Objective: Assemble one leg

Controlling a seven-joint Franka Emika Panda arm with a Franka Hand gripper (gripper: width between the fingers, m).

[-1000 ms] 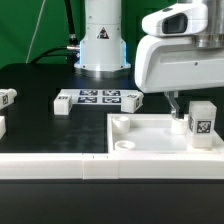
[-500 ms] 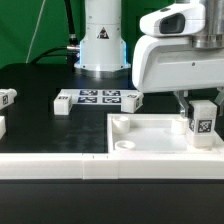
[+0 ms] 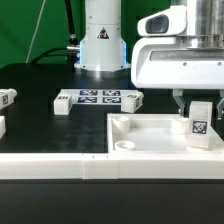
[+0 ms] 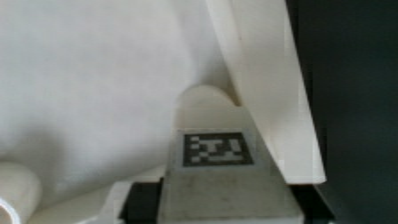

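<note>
A leg point(image 3: 200, 122), a small white block with a square marker, stands upright in the near right corner of the large white tray point(image 3: 150, 142) on the exterior view's right. My gripper point(image 3: 191, 106) is shut on its upper part from above. In the wrist view the leg point(image 4: 217, 150) runs up between my two black fingers point(image 4: 153, 200) toward the tray's corner and raised rim point(image 4: 240, 60). I cannot tell whether the leg's lower end touches the tray floor.
The marker board point(image 3: 97, 98) lies behind the tray. Loose legs lie by it: one point(image 3: 65, 103) on its left, one point(image 3: 133, 98) on its right, another point(image 3: 8, 97) at the far left. The robot base point(image 3: 102, 45) stands behind.
My gripper and the held leg have shifted slightly toward the exterior view's left. Everything else is unmoved.
</note>
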